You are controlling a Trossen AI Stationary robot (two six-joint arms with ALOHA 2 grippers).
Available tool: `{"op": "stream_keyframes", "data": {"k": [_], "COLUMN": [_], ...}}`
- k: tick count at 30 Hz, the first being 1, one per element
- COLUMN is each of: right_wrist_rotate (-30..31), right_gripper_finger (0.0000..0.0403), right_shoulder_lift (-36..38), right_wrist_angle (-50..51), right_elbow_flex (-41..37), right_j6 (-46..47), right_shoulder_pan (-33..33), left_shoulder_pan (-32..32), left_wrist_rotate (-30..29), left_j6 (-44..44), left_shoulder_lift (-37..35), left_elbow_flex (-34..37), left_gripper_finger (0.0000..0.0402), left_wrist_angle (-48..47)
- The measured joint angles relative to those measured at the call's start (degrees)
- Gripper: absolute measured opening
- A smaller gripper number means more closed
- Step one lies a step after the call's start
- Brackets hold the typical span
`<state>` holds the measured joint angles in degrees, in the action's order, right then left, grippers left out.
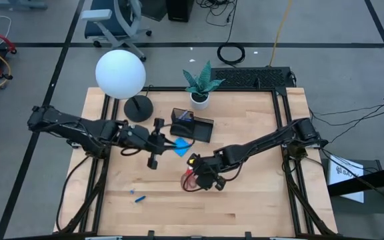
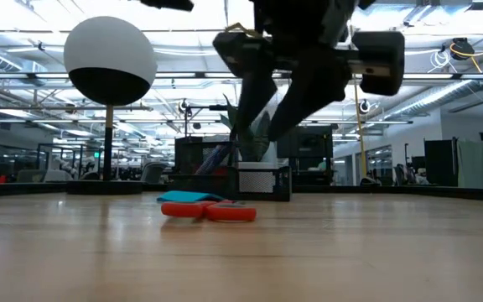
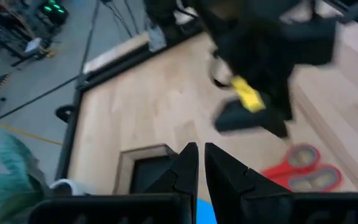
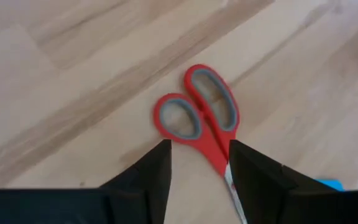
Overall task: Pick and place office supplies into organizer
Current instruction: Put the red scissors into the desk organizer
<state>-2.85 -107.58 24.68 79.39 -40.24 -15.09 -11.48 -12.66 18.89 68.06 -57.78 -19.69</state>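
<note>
While flat, scissors (image 4: 199, 121) handles toward table front

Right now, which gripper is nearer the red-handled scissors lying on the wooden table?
Right. The right gripper hangs directly over the red-handled scissors, jaws open astride the blades; the left gripper hovers farther off, over the bright blue note pad.
</note>
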Motion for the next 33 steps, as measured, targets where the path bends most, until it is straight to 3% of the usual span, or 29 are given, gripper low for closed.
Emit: {"op": "stream_keyframes", "data": {"k": [11, 20, 33], "right_wrist_rotate": [-0.1, -0.2, -2.3], "right_gripper_finger": [0.0147, 0.0146, 0.0146], "right_shoulder_lift": [-8.6, -15.1, -16.9], "right_wrist_angle": [12.8, 20.8, 20.0], "right_elbow_flex": [9.9, 17.7, 20.4], "right_j6": [-5.2, -7.6, -8.6], "right_shoulder_pan": [-0.4, -0.9, -1.5], "left_shoulder_pan": [2.9, 3.2, 3.2], "left_wrist_rotate": [-3.0, -3.0, -3.0], "left_j6": [-8.8, -8.9, -8.6], "left_shoulder_lift": [-8.3, -12.0, -11.9], "left_elbow_flex": [-1.6, -0.5, -0.5], "left_gripper_finger": [0.0037, 0.0037, 0.0037], "left_wrist_angle": [0.7, 1.8, 1.1]}}
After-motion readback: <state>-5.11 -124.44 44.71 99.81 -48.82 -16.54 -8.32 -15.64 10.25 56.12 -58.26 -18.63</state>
